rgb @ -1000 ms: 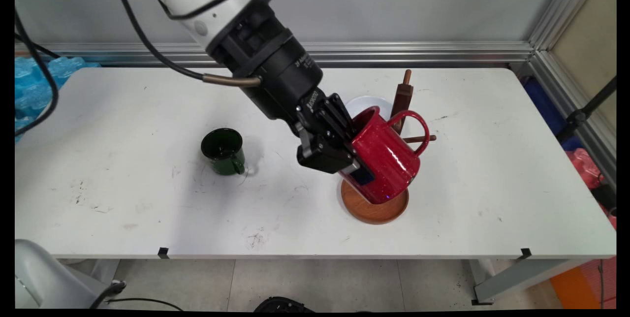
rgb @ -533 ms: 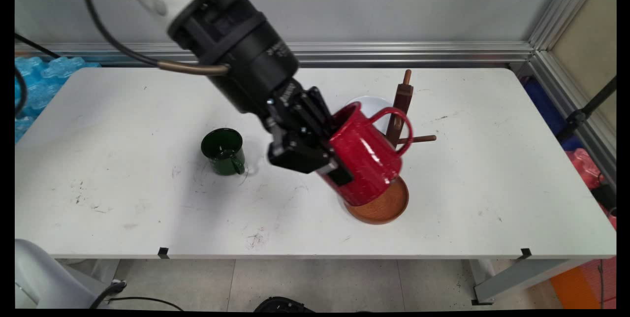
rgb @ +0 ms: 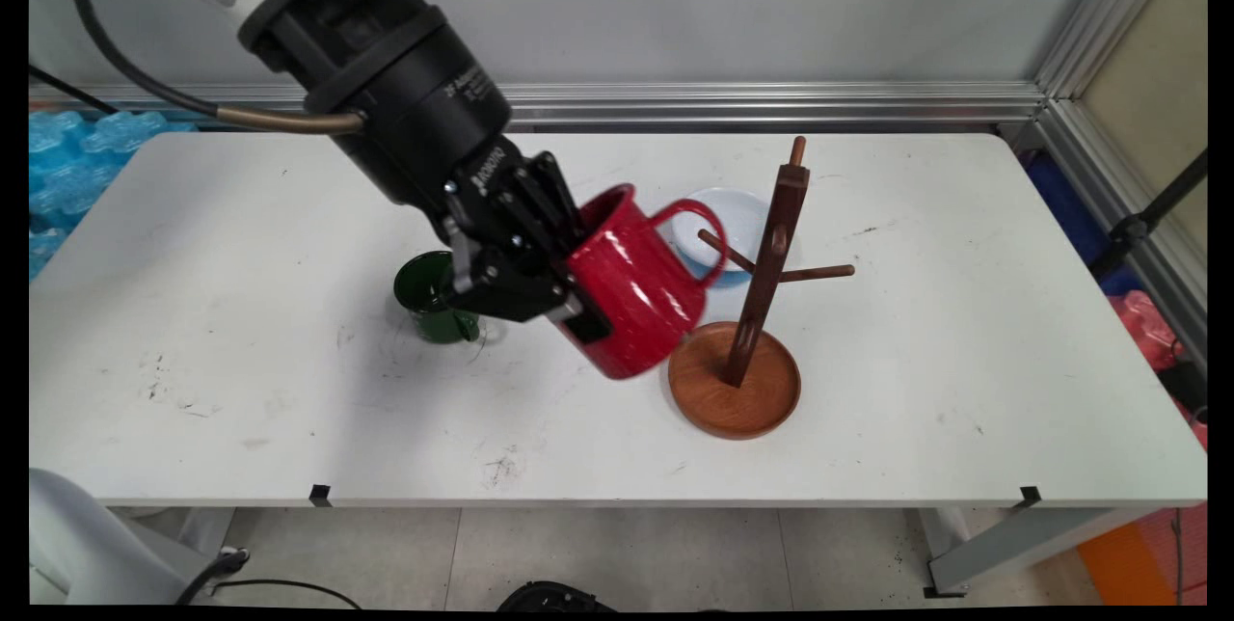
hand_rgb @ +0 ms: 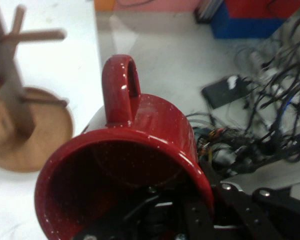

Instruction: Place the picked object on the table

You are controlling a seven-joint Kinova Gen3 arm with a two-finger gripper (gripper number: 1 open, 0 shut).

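Gripper [rgb: 576, 305] clamped on the wall of the red mug [rgb: 636, 283], one finger inside the mouth and one down the outer wall, seen in both views; mug is carried clear of the table [rgb: 241, 390], tilted, mouth pointing up and toward the arm, base down and toward the table's near edge.

Key relation: mug hangs just to the left of the wooden mug stand [rgb: 762, 293] in the main view, apart from it, no contact visible; mug handle [rgb: 696, 230] sticks out on the side facing the stand, its loop close to the stand's short left peg [rgb: 725, 251]; whether the loop overlaps the peg only in projection cannot be told. Mug's long axis runs slantwise, roughly in line with the fingers. In the hand view the handle [hand_rgb: 121, 89] rises from the far rim, with the stand [hand_rgb: 20, 110] off to the left.

Stand: upright post on a round wooden base [rgb: 735, 409]; a second, longer peg points right.

Surroundings: green mug [rgb: 436, 298] upright on the table, partly behind the gripper; pale blue bowl [rgb: 737, 216] behind the stand; table white, scuffed; grey wall [rgb: 771, 13] behind.
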